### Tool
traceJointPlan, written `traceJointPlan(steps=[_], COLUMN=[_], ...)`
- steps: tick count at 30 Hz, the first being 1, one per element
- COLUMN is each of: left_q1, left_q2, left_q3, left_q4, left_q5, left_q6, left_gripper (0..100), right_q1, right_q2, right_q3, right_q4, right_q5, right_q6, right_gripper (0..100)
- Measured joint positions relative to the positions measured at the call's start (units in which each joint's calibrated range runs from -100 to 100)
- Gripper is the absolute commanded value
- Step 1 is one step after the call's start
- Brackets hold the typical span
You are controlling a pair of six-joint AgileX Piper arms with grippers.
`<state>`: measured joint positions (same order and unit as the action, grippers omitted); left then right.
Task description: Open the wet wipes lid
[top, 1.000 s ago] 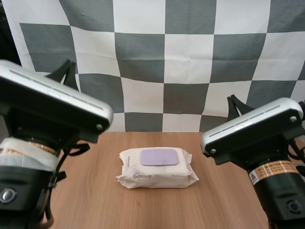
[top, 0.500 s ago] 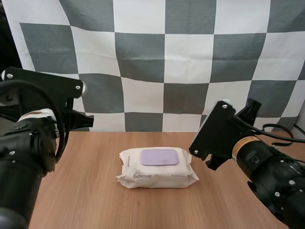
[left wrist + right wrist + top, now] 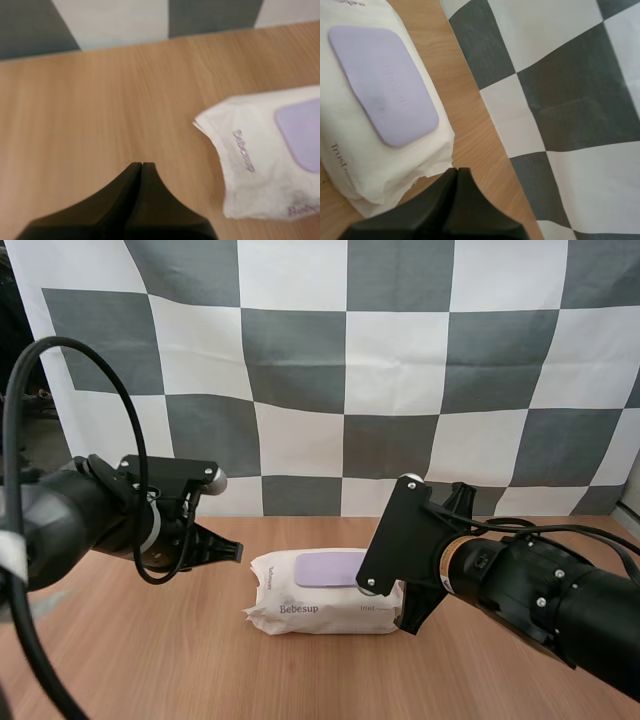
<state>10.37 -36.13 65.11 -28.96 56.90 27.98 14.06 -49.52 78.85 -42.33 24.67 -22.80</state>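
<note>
While the lilac lid [image 3: 335, 569] is still lying flat and closed on top of the pack of wet wipes [image 3: 330, 592], we are flanking the pack with both arms. The pack is resting lid-up in the middle of the tabletop [image 3: 200, 660], so it is reachable from either end. Our left arm [image 3: 100, 525] is reaching in from the pack's left. Its jaws are pressed together as one dark wedge, holding nothing, and are hanging over bare wood just beside the pack's left end. Our right arm [image 3: 520, 590] is leaning in at the right end. Its jaws are likewise closed and empty, and are sitting just off that end with the lid close ahead. We are reading this as an approach: one side is probably going to steady the soft pack while the other works the lid's edge, and both sets of jaws are needing to part first. Compared with half a second ago, both arms are sitting lower and closer in; the left arm, then well off to the side, is now nearly reaching the pack. The pack itself is lying where it was.
</note>
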Motion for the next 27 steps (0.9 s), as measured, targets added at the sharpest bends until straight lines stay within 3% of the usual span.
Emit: traceJointPlan(steps=[3,5,8,10,13,16,18,21,23,27], left_q1=[0.79,2.43,5.65,7.8,11.37,14.16,15.06,15.15,15.15,15.15], left_q2=[3.8,5.8,8.3,10.1,12.9,14.8,15.8,16.3,16.5,17.0], left_q3=[0.4,0.4,0.4,1.3,2.5,4.1,5.2,5.6,5.9,6.4], left_q4=[-4.9,-8.6,-13.6,-17.2,-22.3,-26.9,-28.6,-29.4,-29.4,-25.2], left_q5=[7.8,12.9,20.6,25.9,33.5,40.2,42.5,43.0,43.0,43.0], left_q6=[4.7,7.7,11.8,14.9,19.6,23.9,27.1,29.6,30.4,40.7], left_gripper=[0,0,0,0,2,17,35,55,59,59], right_q1=[2.0,3.6,4.5,4.1,4.0,4.0,4.0,4.0,4.0,4.9], right_q2=[2.6,3.8,6.7,8.2,10.0,11.9,12.8,13.6,13.8,17.4], right_q3=[-4.3,-7.7,-12.9,-15.6,-17.4,-17.5,-17.5,-17.5,-17.5,-17.5], right_q4=[5.3,8.5,13.9,17.1,22.1,27.5,30.7,33.9,35.2,46.3], right_q5=[6.3,11.8,20.0,24.4,28.7,31.9,33.7,34.9,34.9,34.2], right_q6=[-0.4,-1.9,-6.2,-9.0,-13.4,-18.1,-20.9,-23.4,-24.9,-34.6], right_gripper=[0,3,38,50,48,48,48,48,51,61])
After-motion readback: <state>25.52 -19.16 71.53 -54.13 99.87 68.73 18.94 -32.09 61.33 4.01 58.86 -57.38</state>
